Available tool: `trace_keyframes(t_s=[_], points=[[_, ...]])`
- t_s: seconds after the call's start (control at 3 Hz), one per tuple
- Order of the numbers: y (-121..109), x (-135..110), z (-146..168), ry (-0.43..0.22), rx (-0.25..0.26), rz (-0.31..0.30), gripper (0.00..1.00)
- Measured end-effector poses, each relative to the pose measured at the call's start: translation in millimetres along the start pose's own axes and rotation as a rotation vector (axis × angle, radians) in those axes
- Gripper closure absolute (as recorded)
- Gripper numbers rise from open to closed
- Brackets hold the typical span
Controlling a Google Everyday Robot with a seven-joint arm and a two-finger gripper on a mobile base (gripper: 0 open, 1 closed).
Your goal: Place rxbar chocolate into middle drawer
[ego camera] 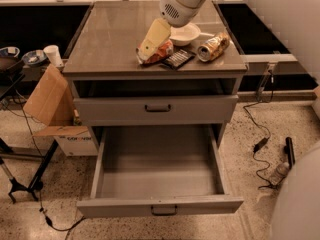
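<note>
1. The white arm (pixel 186 1) enters from the top right and is angled down and to the left over the tabletop (pixel 107 39).
2. The end effector (pixel 146 50) is located at the front centre of the tabletop. Its cream-coloured tip is tilted down onto the crushed orange can (pixel 161 52) and covers the left part of that can.
3. Whether the end effector is set wide or narrow cannot be told from this view. No grasp can be confirmed.
4. The chocolate bar (pixel 177 59) lies flat on the tabletop, just to the right of the orange can and near the front edge. It is apart from the end effector.
5. A crushed gold-silver can (pixel 214 46) lies on its side to the right of the bar.
6. A white bowl (pixel 186 33) stands behind the bar, partly hidden by the arm. Its contents cannot be seen.
7. The upper drawer (pixel 115 111) is partly open, with its dark handle (pixel 158 107) at mid-front.
8. The middle drawer (pixel 120 206), below it, is pulled fully out. Its grey floor and side walls are in full view, and a small dark pull handle (pixel 164 210) is fitted at mid-front.
9. A cardboard box (pixel 46 96) leans against the left side of the cabinet, with a white cup (pixel 51 55) seen above it.
10. Cables (pixel 260 149) lie on the floor to the right.
</note>
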State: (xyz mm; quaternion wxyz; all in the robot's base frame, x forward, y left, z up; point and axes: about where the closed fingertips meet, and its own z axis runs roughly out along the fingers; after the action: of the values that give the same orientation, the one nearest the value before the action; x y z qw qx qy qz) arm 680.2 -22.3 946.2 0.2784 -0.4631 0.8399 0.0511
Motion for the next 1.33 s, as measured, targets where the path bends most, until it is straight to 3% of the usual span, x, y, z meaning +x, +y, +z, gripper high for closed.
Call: trace_keyframes(t_s=[0.33, 0.67, 1.0, 1.33], points=[[-2, -6, 25, 0.04, -0.011, -0.02, 0.0], [-5, -3, 55, 0.12, 0.004, -0.023, 0.0], [-4, -4, 57, 0.124, 0.006, -0.025, 0.0], [-13, 2, 66, 0.177, 0.026, 0.005, 0.0]])
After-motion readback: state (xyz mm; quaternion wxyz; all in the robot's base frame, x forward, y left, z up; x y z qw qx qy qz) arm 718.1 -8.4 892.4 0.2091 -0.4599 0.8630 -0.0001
